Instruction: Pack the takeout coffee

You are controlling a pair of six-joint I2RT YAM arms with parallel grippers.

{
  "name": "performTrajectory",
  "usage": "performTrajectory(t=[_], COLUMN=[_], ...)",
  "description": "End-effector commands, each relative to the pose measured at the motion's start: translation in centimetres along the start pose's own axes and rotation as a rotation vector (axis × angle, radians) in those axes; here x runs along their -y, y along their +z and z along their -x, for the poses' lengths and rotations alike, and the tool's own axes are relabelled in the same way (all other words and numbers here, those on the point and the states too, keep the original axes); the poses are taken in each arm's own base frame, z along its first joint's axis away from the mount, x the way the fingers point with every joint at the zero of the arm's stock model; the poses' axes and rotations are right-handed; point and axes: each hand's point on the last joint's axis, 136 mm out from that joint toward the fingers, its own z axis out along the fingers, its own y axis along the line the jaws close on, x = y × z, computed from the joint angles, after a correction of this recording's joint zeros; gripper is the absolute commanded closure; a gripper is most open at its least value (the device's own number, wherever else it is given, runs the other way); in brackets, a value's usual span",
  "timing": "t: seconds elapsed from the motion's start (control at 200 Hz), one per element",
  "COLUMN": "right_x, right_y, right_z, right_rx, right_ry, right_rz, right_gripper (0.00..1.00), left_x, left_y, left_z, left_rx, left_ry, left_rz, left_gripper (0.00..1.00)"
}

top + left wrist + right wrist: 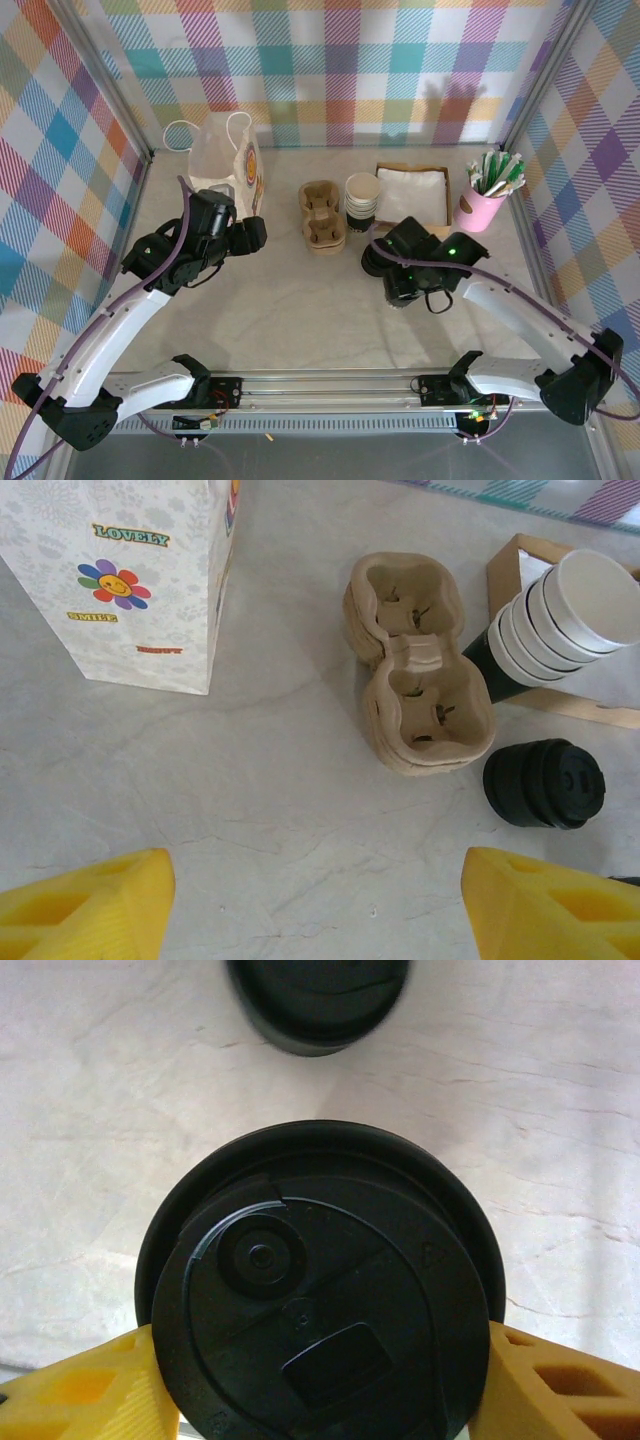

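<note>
On the bench [300,320], the paper bag [228,160] stands left of the cup carrier [323,215]. Just right of the carrier stands the cup stack [362,200], then the napkin tray [412,192], then the stirrer pot [483,205]. The lid stack [545,783] sits before it, rightward; the takeout coffee is held up in my right gripper.

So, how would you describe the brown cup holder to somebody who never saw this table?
Start at the white paper bag at the back. Right of it, before the stacked cups, lies the cup holder: moulded brown card with two round hollows.
</note>
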Motion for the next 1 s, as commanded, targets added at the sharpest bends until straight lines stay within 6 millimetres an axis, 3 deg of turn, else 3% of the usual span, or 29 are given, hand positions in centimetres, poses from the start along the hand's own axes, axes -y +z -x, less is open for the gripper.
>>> performTrajectory(t=[0.0, 0.27, 0.46, 0.67, 0.84, 0.995], right_x=[2.0, 6.8, 10.2, 15.8, 20.2, 22.8], right_y=[-0.7, -0.6, 1.1, 3.4, 4.6, 5.1], right_z=[-0.2, 1.2, 2.8, 4.3, 4.4, 3.8], right_rx=[0.009, 0.018, 0.031, 0.036, 0.024, 0.01], right_ry=[0.073, 0.216, 0.32, 0.459, 0.546, 0.61], right_rz=[-0.011, -0.081, -0.094, -0.142, -0.191, -0.198], right_gripper=[0.42, 0.41, 0.41, 0.42, 0.42, 0.42], left_x=[0.8, 1.2, 1.2, 1.3, 1.5, 1.3], left_y=[-0.7, -0.9, -1.0, -1.1, -1.1, -1.1], left_z=[1.4, 1.8, 2.1, 2.4, 2.6, 2.7], left_rx=[0.034, 0.035, 0.04, 0.036, 0.03, 0.026], left_ry=[0.0, 0.007, 0.017, 0.033, 0.05, 0.064], left_rz=[-0.04, -0.051, -0.044, -0.035, -0.033, -0.022], left_gripper=[0.25, 0.25, 0.24, 0.24, 0.24, 0.23])
